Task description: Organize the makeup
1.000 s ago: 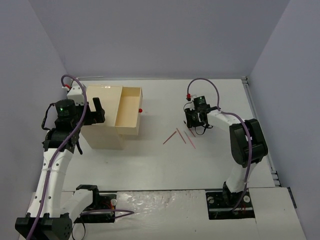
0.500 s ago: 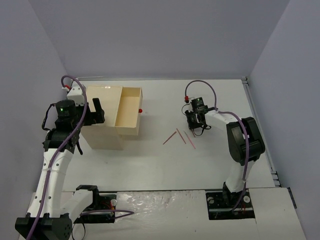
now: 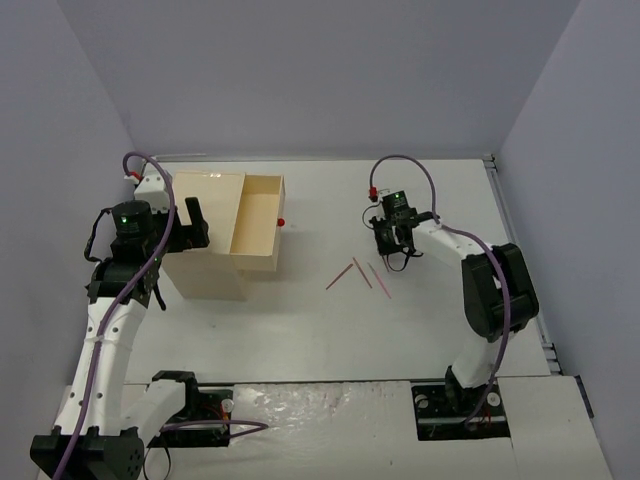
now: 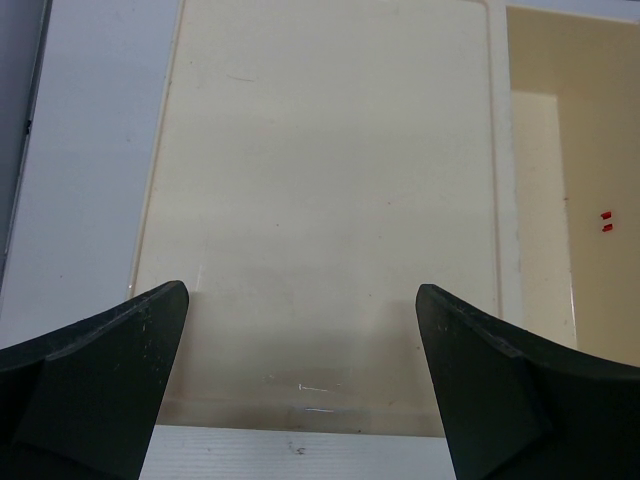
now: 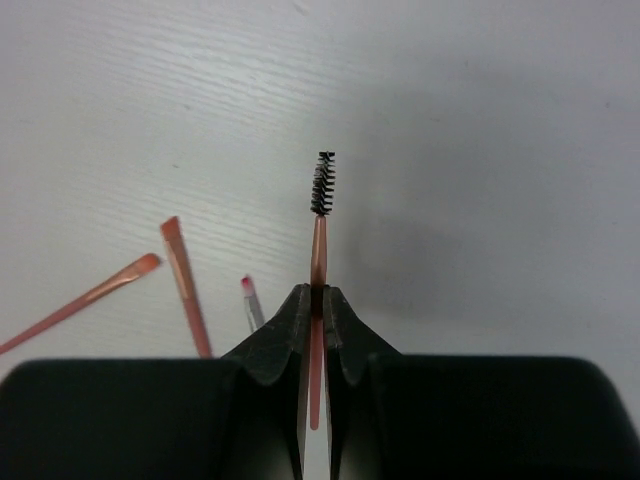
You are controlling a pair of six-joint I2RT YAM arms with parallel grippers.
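Three thin reddish-pink makeup brushes lie on the white table; in the right wrist view they sit left of the fingers [image 5: 186,285]. My right gripper [image 5: 312,292] is shut on a fourth pink stick with a black bristle brush tip [image 5: 319,235] and holds it just right of the others; in the top view this gripper [image 3: 386,243] is up and right of the brushes. My left gripper [image 4: 300,295] is open and empty above the top of the cream box [image 4: 320,180], at the box's left part in the top view [image 3: 195,225]. Palettes, compacts, the beige piece and the card are out of view.
The cream box [image 3: 205,250] stands at the left with its drawer [image 3: 258,225] pulled out to the right, a red knob [image 3: 282,220] on its front. The drawer's inside [image 4: 585,180] shows nothing but its floor. Grey walls surround the table.
The right wrist has shifted slightly up and turned a little, its elbow swinging right. The left arm and the box have not moved.
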